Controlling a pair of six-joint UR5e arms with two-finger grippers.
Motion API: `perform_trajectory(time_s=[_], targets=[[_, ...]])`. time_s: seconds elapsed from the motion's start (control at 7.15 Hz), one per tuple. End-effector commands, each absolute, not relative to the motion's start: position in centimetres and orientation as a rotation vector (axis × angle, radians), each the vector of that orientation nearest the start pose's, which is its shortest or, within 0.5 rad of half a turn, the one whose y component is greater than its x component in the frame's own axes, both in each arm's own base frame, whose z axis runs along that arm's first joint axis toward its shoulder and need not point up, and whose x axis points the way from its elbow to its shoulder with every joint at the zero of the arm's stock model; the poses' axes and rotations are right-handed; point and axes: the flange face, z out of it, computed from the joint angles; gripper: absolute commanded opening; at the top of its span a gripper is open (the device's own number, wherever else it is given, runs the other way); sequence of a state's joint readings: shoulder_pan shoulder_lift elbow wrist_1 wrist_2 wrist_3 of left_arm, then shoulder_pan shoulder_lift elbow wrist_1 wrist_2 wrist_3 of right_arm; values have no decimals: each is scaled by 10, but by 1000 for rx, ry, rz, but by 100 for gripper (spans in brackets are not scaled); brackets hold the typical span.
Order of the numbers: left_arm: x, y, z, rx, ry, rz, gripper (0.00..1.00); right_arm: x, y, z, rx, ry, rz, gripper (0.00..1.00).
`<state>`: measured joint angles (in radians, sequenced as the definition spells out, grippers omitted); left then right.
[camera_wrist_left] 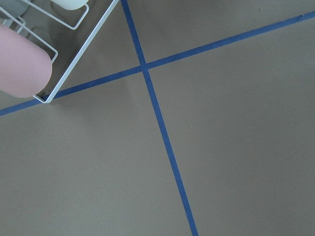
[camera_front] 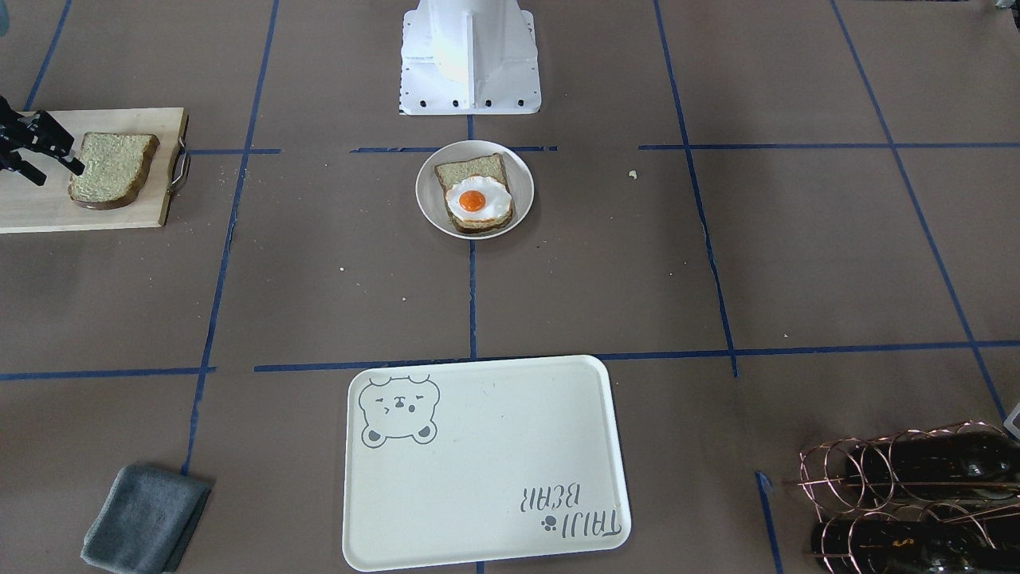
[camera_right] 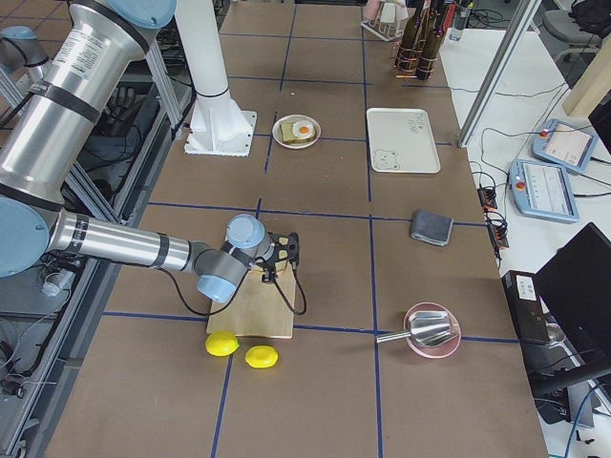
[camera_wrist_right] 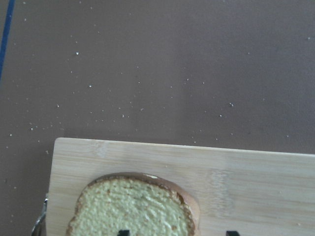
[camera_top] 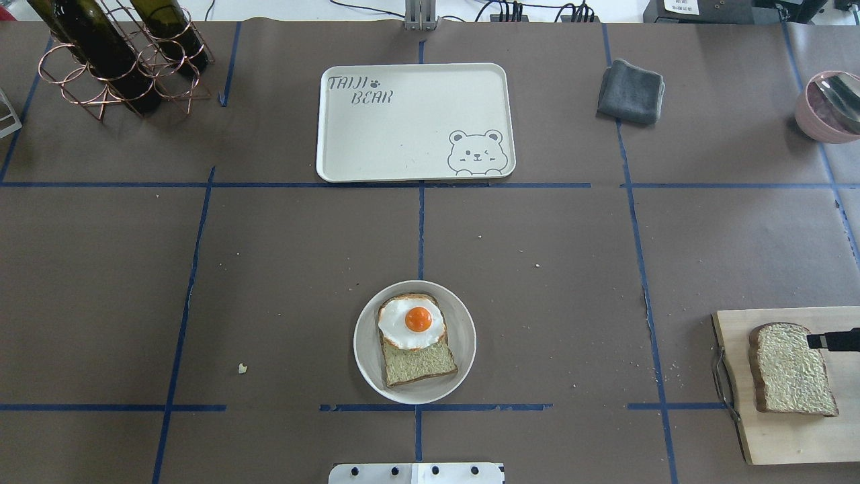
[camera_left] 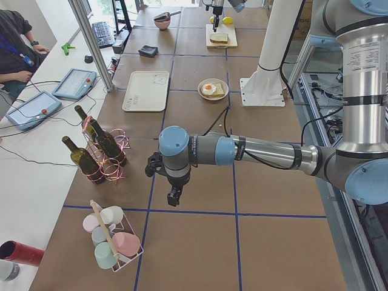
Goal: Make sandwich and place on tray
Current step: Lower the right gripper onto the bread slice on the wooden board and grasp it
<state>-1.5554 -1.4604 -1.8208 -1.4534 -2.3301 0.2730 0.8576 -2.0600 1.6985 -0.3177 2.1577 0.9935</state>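
One bread slice [camera_front: 470,169] lies in a round white dish [camera_front: 426,191] at the table's middle, with the fried egg [camera_front: 476,199] on top of it. The second bread slice [camera_front: 111,167] lies on a wooden cutting board [camera_front: 32,211]. My right gripper [camera_front: 58,174] is open at that slice's edge; in the right wrist view one fingertip [camera_wrist_right: 123,232] is over the bread [camera_wrist_right: 133,209] and the other is over the board. The bear tray [camera_front: 486,462] is empty. My left gripper [camera_left: 174,197] hangs over bare table by the bottle rack; I cannot tell whether it is open or shut.
A grey cloth [camera_top: 630,91] lies to the right of the tray [camera_top: 403,134]. A copper rack with wine bottles [camera_top: 114,60] stands at the far left. A pink bowl [camera_top: 826,107] is at the far right. Two lemons [camera_right: 221,343] lie beside the board. A cup rack [camera_left: 112,242] stands near the left gripper.
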Motion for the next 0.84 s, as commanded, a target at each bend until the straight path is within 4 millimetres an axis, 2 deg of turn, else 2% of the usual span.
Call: perform_trajectory(time_s=[0.0,0.14,0.42,0.56,0.7], targets=[[-58,-444,600,118,753,283,100,-143,-274,660,149,-992,-20,63],[-58,-444,600,118,753,283,100,-146,-274,659,146,-993,-26,62],[-58,-444,600,118,753,283,100,-150,-274,659,146,-997,-34,55],[-58,-444,600,118,753,283,100,-151,-275,658,146,-999,-35,45],[-58,-444,600,118,753,283,100,-150,-275,658,147,-997,-33,23]])
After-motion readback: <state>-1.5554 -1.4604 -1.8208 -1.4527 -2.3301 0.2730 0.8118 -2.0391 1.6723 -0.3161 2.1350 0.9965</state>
